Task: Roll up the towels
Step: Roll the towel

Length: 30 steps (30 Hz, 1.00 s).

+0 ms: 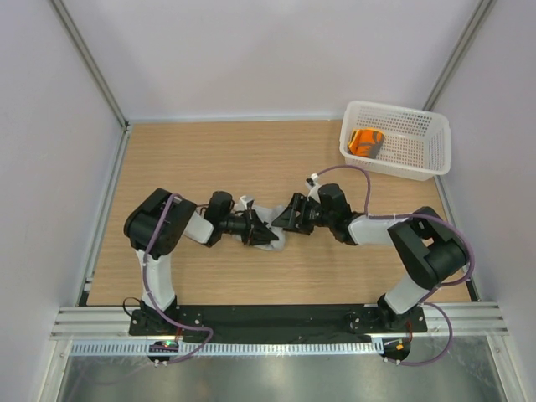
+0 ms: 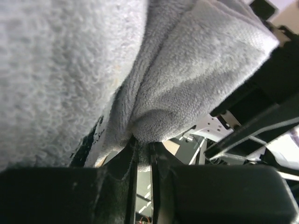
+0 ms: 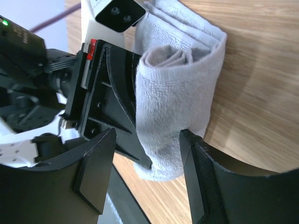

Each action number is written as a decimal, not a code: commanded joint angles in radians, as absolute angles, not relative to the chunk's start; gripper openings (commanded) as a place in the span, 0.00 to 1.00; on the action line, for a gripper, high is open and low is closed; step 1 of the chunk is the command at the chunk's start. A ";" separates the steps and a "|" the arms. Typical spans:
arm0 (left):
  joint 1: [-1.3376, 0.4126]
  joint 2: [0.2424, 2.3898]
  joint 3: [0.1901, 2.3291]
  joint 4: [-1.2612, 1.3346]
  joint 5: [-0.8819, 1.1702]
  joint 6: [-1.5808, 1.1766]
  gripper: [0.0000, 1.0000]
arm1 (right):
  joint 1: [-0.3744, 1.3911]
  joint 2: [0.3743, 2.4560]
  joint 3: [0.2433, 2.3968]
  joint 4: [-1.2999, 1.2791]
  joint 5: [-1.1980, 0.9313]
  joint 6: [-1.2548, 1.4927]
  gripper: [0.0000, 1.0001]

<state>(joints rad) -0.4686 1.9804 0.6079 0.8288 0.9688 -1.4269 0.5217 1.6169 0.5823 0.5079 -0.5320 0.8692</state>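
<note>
The left fingers (image 2: 161,161) are clenching a fold of the rolled light-grey terry towel (image 3: 173,107) on the wooden desk (image 3: 261,93). The right fingers (image 3: 96,170) are gaping astride its end, crowded by the left ones. The small orange towel (image 1: 366,142) is lying in the white perforated plastic basket (image 1: 410,138), well apart.

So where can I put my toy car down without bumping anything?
The table is bare on its far side, between the left wall and the basket, and in the near strip along the black base plate. The middle is crowded: the left arm and right arm meet at the grey towel.
</note>
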 commanded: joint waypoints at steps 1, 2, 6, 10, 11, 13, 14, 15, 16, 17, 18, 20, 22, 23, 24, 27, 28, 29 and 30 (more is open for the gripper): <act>-0.457 1.965 0.643 0.305 0.931 -1.329 0.00 | 0.558 1.614 0.679 0.312 -0.419 0.758 0.64; -0.459 1.951 0.662 0.231 0.917 -1.233 0.00 | 0.564 1.603 0.705 0.278 -0.398 0.744 0.63; -0.459 1.892 0.735 0.003 0.838 -1.098 0.00 | 0.587 1.583 0.793 0.022 -0.283 0.678 0.55; -0.462 1.846 0.761 -0.113 0.770 -1.052 0.00 | 0.601 1.578 0.857 -0.141 -0.180 0.627 0.35; -0.465 1.839 0.776 -0.135 0.756 -1.040 0.00 | 0.604 1.582 0.874 -0.162 -0.166 0.617 0.32; -0.485 1.824 0.788 -0.170 0.730 -1.017 0.00 | 0.612 1.598 0.890 -0.218 -0.141 0.611 0.21; -0.495 1.819 0.805 -0.184 0.717 -1.009 0.00 | 0.615 1.604 0.897 -0.231 -0.138 0.611 0.18; -0.518 1.810 0.822 -0.227 0.683 -0.990 0.00 | 0.618 1.609 0.899 -0.242 -0.137 0.614 0.13; -0.531 1.810 0.837 -0.251 0.683 -0.977 0.00 | 0.620 1.608 0.899 -0.244 -0.137 0.615 0.11; -0.543 1.803 0.874 -0.279 0.643 -0.967 0.01 | 0.621 1.608 0.896 -0.244 -0.135 0.620 0.10; -0.555 1.798 0.890 -0.303 0.628 -0.953 0.02 | 0.621 1.603 0.896 -0.244 -0.133 0.624 0.06; -0.584 1.781 0.920 -0.360 0.580 -0.933 0.09 | 0.623 1.597 0.900 -0.252 -0.133 0.629 0.02; -0.597 1.754 0.948 -0.405 0.531 -0.922 0.23 | 0.624 1.591 0.911 -0.264 -0.135 0.635 0.01; -0.609 1.720 0.957 -0.419 0.476 -0.916 0.31 | 0.624 1.589 0.925 -0.284 -0.132 0.635 0.01; -0.615 1.698 0.982 -0.463 0.438 -0.910 0.35 | 0.624 1.589 0.936 -0.297 -0.129 0.634 0.01; -0.673 1.631 1.044 -0.573 0.274 -0.855 0.44 | 0.623 1.583 0.971 -0.340 -0.123 0.627 0.01; -0.689 1.618 1.078 -0.590 0.241 -0.844 0.48 | 0.624 1.583 0.988 -0.350 -0.123 0.626 0.01; -0.702 1.606 1.094 -0.601 0.215 -0.824 0.49 | 0.624 1.585 0.995 -0.369 -0.123 0.624 0.01; -0.737 1.592 1.106 -0.620 0.166 -0.818 0.49 | 0.623 1.585 1.002 -0.376 -0.124 0.624 0.01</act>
<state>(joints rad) -0.6777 1.6600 1.0374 -0.4931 0.3599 -0.8928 0.6262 1.6165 0.9466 -0.3229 -0.1562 0.6456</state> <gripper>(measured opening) 0.485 0.129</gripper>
